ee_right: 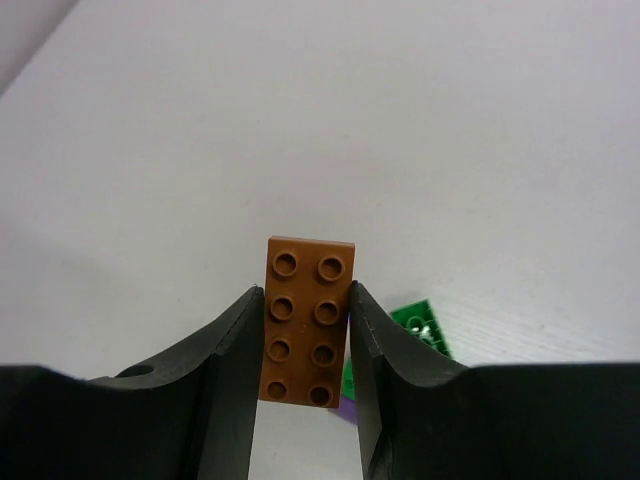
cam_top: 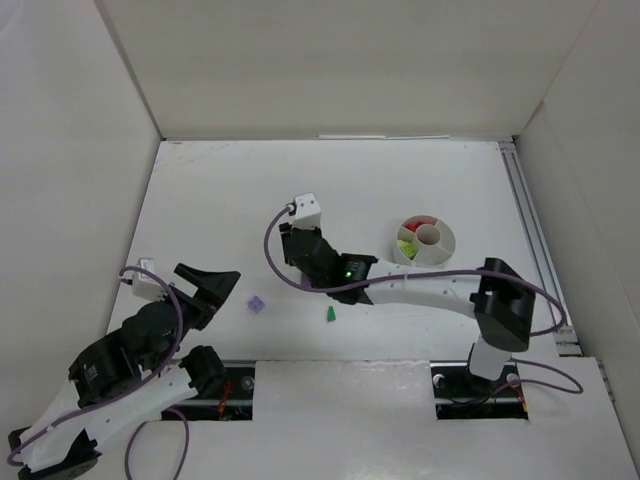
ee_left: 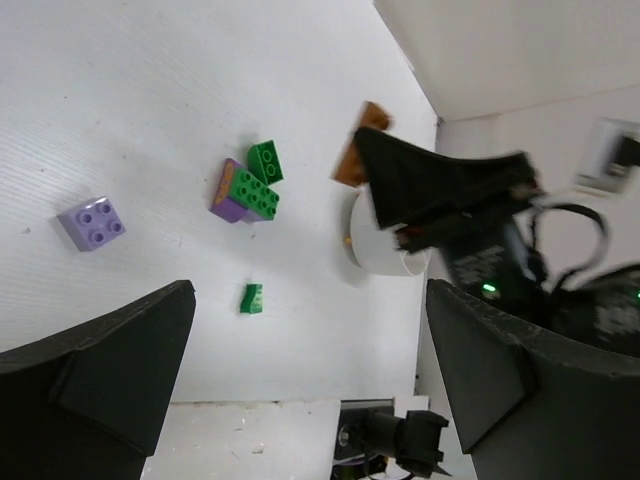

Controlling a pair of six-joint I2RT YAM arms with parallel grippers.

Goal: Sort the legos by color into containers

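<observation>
My right gripper (ee_right: 305, 300) is shut on an orange-brown lego (ee_right: 305, 320), gripped by its long sides with the studs facing the camera. Behind it on the table lie a dark green lego (ee_right: 420, 325) and a bit of lilac (ee_right: 348, 408). The left wrist view shows the same held brick (ee_left: 360, 150) beside a green-on-lilac stack (ee_left: 245, 195), another green lego (ee_left: 265, 160), a single lilac lego (ee_left: 92, 222) and a small green piece (ee_left: 251, 298). My left gripper (ee_left: 310, 380) is open and holds nothing, near the lilac lego (cam_top: 256, 305). The round white dish (cam_top: 448, 240) holds red (cam_top: 420, 223) and lime-yellow (cam_top: 406, 245) legos.
White walls enclose the table on three sides. A metal rail (cam_top: 530, 230) runs along the right edge. The right arm (cam_top: 420, 288) stretches leftwards across the table's middle, with the small green piece (cam_top: 329, 315) just in front of it.
</observation>
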